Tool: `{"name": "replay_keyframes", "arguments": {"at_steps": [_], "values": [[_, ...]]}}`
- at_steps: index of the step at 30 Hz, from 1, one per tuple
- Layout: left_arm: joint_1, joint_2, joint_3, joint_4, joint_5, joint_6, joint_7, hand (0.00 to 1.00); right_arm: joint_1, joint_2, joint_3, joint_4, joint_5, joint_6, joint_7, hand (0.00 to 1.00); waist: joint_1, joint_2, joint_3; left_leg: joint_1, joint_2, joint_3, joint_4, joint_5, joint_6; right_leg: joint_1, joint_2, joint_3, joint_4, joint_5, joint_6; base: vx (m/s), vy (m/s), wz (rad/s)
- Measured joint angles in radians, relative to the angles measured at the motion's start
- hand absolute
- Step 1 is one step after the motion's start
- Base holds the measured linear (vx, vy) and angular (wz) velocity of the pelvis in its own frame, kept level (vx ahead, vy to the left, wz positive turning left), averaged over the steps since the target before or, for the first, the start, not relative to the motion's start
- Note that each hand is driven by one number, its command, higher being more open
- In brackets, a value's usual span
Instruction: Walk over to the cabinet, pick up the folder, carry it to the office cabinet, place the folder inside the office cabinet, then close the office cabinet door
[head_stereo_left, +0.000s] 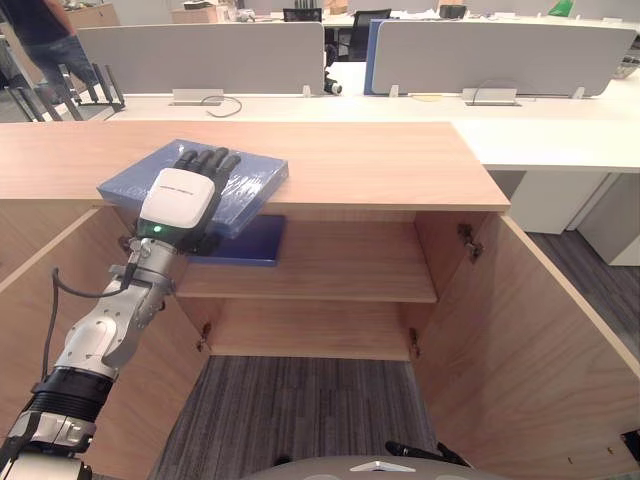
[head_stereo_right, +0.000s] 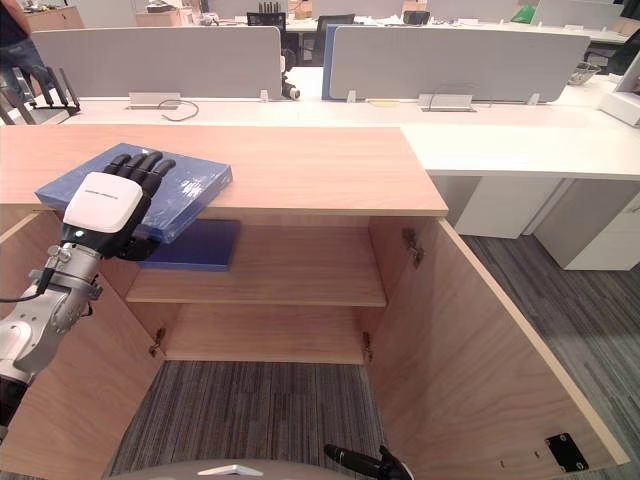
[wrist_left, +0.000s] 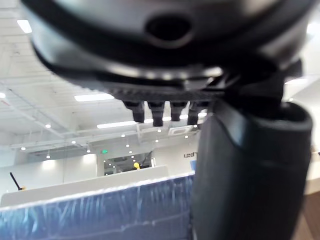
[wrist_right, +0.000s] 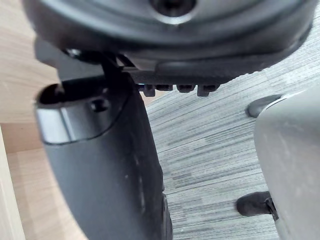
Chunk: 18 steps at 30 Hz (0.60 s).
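An open-plan office fills the upper part of the frame: grey partition screens (head_stereo_left: 200, 55) stand on white desks (head_stereo_left: 560, 135), and a person (head_stereo_left: 45, 35) stands at the upper left. Centre frame is a wooden cabinet whose flat top serves as a worktop (head_stereo_left: 380, 160). Both its doors are swung wide, the right door (head_stereo_left: 540, 320) reaching toward the lower right, over grey carpet (head_stereo_left: 300, 410). The blue folder (head_stereo_left: 250, 180) lies at the left end of the worktop. Its long axis runs roughly across the frame, skewed to the front edge, and its near corner juts out over that edge. The left robot hand (head_stereo_left: 180, 195) comes up from the lower left and lies on the folder's near part, with dark fingers (head_stereo_left: 205, 160) spread over the cover and the thumb apparently tucked under the overhanging corner. It reads as a pinch on the folder rather than a mere rest. The right robot hand (wrist_right: 105, 175) hangs low over the carpet, looking relaxed and holding nothing, so the left arm is plainly the nearer one. Directly beneath the folder, a second, darker blue item (head_stereo_left: 250, 245) takes up the left end of the inner shelf (head_stereo_left: 340, 270). The rest of that shelf, toward centre and right, is bare. Any lift has to clear the worktop's front lip and keep off the left door beside the arm.
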Motion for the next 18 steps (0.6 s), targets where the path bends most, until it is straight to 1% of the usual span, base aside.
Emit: {"name": "replay_keyframes", "arguments": {"at_steps": [5,8,10,12,15,18], "values": [[-0.001,0.0,-0.006,0.044,0.0,0.0,-0.008,0.0,-0.002,0.0,0.001,-0.001,0.0,0.0,0.0,1.0,-0.012,0.0,0.0,0.003,0.0,0.007,0.0,-0.003,0.0,0.0,-0.001,0.008,0.0,0.0,0.0,-0.01,-0.03,-0.04],[-0.056,0.003,-0.006,0.048,0.001,0.001,0.006,0.0,0.001,0.0,0.003,0.0,0.0,0.0,0.0,1.0,-0.01,-0.006,-0.001,0.004,0.0,0.007,0.0,0.0,0.004,0.0,-0.001,0.009,0.0,0.0,0.0,-0.01,-0.037,0.0],[-0.085,0.03,-0.012,0.052,0.024,0.0,0.002,0.0,-0.005,0.0,0.003,-0.001,0.0,0.0,0.0,1.0,-0.022,-0.004,0.0,0.009,0.0,0.009,0.0,0.0,0.004,0.004,-0.001,0.011,0.001,0.0,0.0,-0.02,-0.032,-0.03],[-0.104,0.032,-0.037,0.08,0.028,0.001,-0.002,0.0,-0.007,-0.002,0.004,0.0,0.0,0.0,0.0,1.0,-0.026,-0.002,0.001,0.01,0.0,0.011,0.0,0.0,0.003,0.004,-0.001,0.012,0.001,0.0,0.0,-0.03,-0.03,-0.04],[-0.104,0.026,-0.047,0.088,0.029,0.001,-0.002,0.0,-0.005,-0.007,0.004,0.0,0.0,0.001,0.0,1.0,-0.026,-0.003,0.001,0.011,0.001,0.012,0.0,-0.007,-0.003,0.005,-0.001,0.012,0.001,0.0,0.0,-0.03,-0.037,-0.01],[-0.104,0.023,-0.041,0.097,0.029,0.003,-0.002,0.0,0.008,-0.012,0.004,0.004,0.0,0.003,0.0,1.0,-0.024,-0.003,0.001,0.013,0.0,0.012,0.0,-0.008,-0.002,0.007,-0.002,0.01,0.0,0.0,0.0,-0.01,-0.022,0.0]]}}
